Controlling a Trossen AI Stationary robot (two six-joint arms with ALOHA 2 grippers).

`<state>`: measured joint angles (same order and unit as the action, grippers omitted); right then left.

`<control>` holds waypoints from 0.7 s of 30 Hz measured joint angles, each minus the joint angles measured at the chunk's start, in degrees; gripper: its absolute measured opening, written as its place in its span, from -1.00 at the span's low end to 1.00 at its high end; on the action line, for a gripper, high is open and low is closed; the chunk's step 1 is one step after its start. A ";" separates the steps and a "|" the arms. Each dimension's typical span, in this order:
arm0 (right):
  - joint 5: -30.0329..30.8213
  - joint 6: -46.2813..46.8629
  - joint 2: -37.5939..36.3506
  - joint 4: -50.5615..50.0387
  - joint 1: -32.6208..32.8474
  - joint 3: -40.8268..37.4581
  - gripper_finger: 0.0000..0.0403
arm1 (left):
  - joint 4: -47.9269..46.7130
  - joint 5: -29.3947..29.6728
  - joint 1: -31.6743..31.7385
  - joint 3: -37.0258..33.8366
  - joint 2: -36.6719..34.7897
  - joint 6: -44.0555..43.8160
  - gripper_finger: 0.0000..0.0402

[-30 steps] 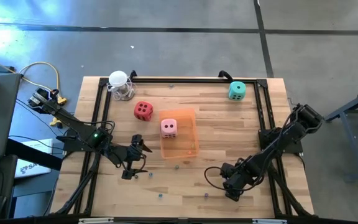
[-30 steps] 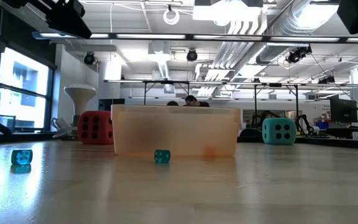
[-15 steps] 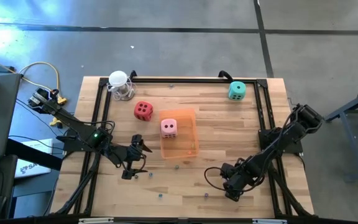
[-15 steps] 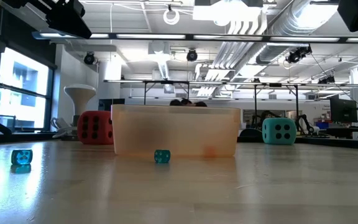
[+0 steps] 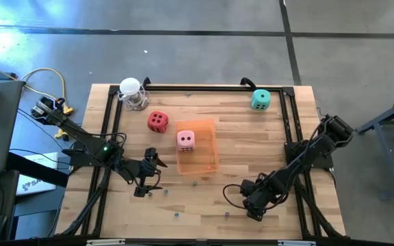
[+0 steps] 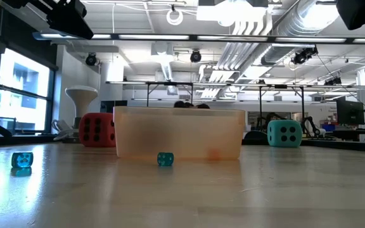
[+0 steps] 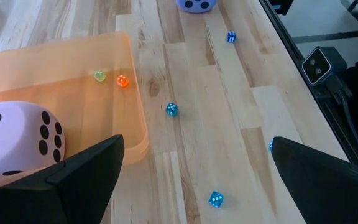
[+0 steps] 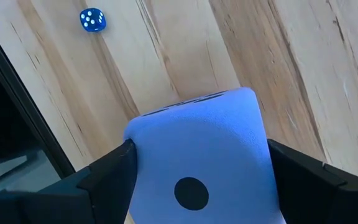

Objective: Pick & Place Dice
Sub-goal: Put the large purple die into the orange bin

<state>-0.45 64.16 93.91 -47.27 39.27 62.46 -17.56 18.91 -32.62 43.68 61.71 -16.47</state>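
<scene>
Your right gripper (image 5: 254, 203), low at the near right of the table (image 5: 252, 137), has drawn its fingers in over the last second, and in the right wrist view they now press both flanks of the purple die (image 8: 199, 170), one-pip face toward the camera. I judge the grip is made, or very nearly, so the lift is the next step. Nothing else has moved: in the high view both arms sit where they were a second ago. Your left gripper (image 5: 144, 179) waits with its fingers spread wide and empty, just beside the near left corner of the orange tray (image 5: 207, 162). The pink die (image 5: 186, 140) already lies in the tray at its far end; the red die (image 5: 158, 121) stands on the wood just beyond the tray's far left corner, and the teal die (image 5: 260, 100) sits well apart near the far right corner. That leaves three dice to bring in, by my count. The path from your right gripper to the tray looks open, crossed only by a few tiny blue dice (image 7: 172, 109) scattered on the near wood; one lies close to the tray's near wall (image 6: 165, 159), and two more tiny ones, yellow and orange, rest inside the tray (image 7: 110, 78). A white object (image 5: 131, 92) stands at the far left corner, clear of your route. Watch the left arm beside the tray when you carry the purple die across.
</scene>
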 joint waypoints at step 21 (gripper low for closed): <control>1.84 -1.47 -1.21 0.65 -0.28 0.07 0.50 | 0.00 0.00 -0.01 0.02 0.00 -0.04 0.99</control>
<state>1.39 62.69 92.70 -46.63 38.98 62.54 -17.56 18.91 -32.63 43.70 61.71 -16.51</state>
